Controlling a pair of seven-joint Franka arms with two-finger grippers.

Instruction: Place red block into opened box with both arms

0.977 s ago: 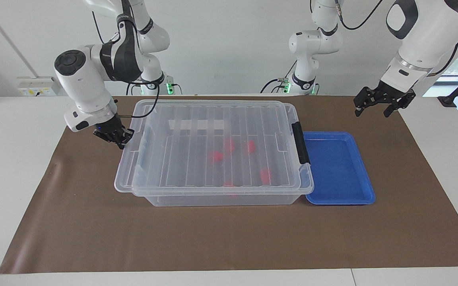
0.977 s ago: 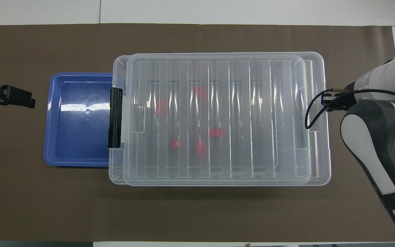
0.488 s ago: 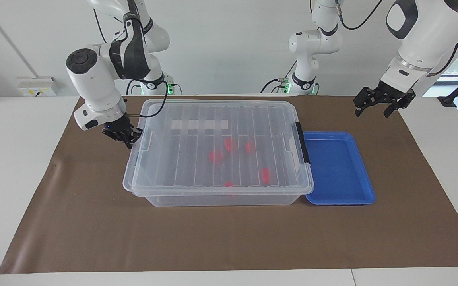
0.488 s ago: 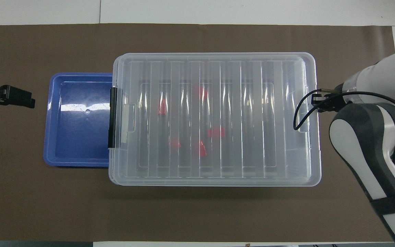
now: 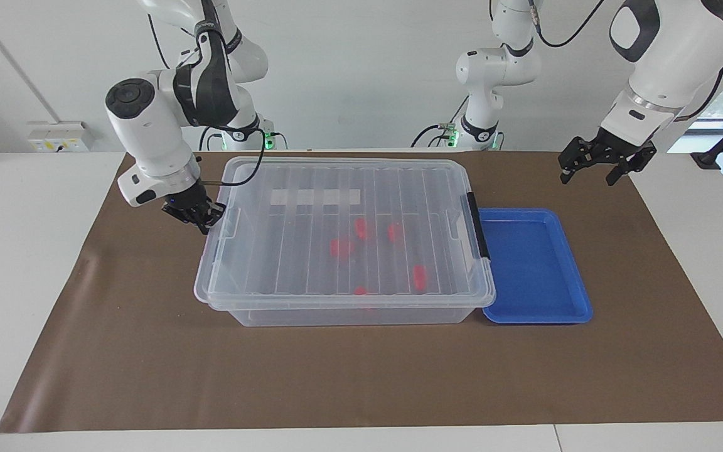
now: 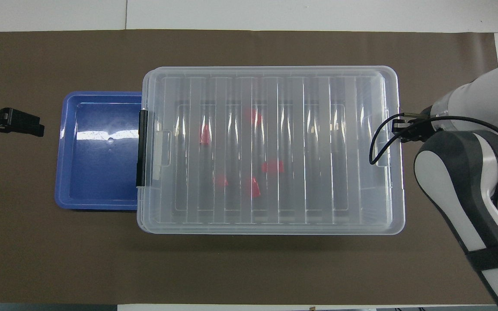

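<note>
Facing view: the right gripper [image 5: 201,218] is seen with fingers closed together, at the lid's end toward the right arm's end of the table; whether anything is gripped cannot be told. The left gripper [image 5: 595,164] is held with fingers spread wide and empty above the brown mat [image 5: 148,351]. The box [image 5: 342,311] is covered by its ribbed clear lid [image 5: 299,251], and several red blocks [image 5: 420,277] are seen inside through it. A blue tray [image 5: 534,263] is set just beside the black latch [image 5: 478,227].
</note>
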